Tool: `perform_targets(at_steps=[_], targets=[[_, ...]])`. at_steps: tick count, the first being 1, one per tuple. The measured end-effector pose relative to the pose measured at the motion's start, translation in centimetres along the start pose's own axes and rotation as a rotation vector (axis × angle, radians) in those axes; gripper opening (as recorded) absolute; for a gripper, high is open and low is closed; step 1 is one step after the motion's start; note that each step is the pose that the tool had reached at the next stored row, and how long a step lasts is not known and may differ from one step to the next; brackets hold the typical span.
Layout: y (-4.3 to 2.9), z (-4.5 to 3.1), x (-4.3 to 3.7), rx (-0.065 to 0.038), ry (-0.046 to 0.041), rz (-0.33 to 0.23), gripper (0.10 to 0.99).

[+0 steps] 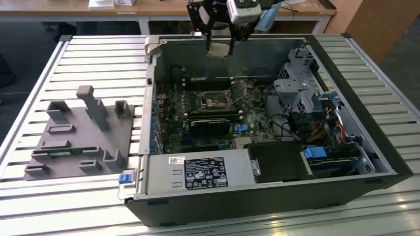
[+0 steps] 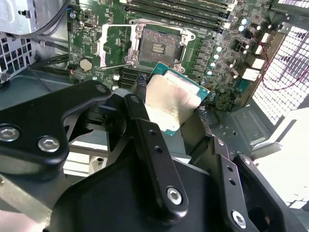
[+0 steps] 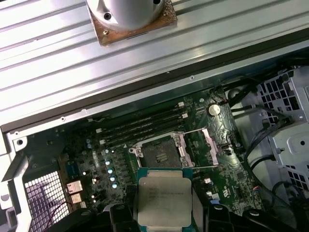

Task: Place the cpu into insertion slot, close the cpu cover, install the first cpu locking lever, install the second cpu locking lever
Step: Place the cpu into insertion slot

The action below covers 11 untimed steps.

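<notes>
Gripper [image 1: 220, 45] is clamped on the cpu [image 2: 171, 99], hanging over the open pc case [image 1: 367, 162]. Socket [image 3: 161, 154] sits uncovered, cpu cover [image 3: 211, 145] flipped open beside it.

The insertion slot [image 3: 161, 155] lies bare, cpu cover [image 3: 211, 146] flipped aside.

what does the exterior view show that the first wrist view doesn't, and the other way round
Exterior view alone: the grey fixture block beside the computer case, and the black labelled power supply.

First wrist view alone: the coin cell on the board, a round metal part on a brown plate over the slats, and a clear look at the cpu cover swung open beside the socket.

Both: the gripper shut on the cpu, held above the empty socket.
</notes>
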<state>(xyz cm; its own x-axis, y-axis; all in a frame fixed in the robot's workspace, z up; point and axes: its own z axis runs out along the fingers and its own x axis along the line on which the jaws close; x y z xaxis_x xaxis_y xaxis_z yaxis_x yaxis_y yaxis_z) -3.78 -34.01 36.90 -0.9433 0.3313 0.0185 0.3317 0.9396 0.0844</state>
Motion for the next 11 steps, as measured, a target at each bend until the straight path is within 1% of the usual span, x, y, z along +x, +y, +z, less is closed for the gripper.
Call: perform_targets(at_steps=[11], targets=[[0.0,0.02,0.0,-0.001,-0.0059,0.07,0.533]])
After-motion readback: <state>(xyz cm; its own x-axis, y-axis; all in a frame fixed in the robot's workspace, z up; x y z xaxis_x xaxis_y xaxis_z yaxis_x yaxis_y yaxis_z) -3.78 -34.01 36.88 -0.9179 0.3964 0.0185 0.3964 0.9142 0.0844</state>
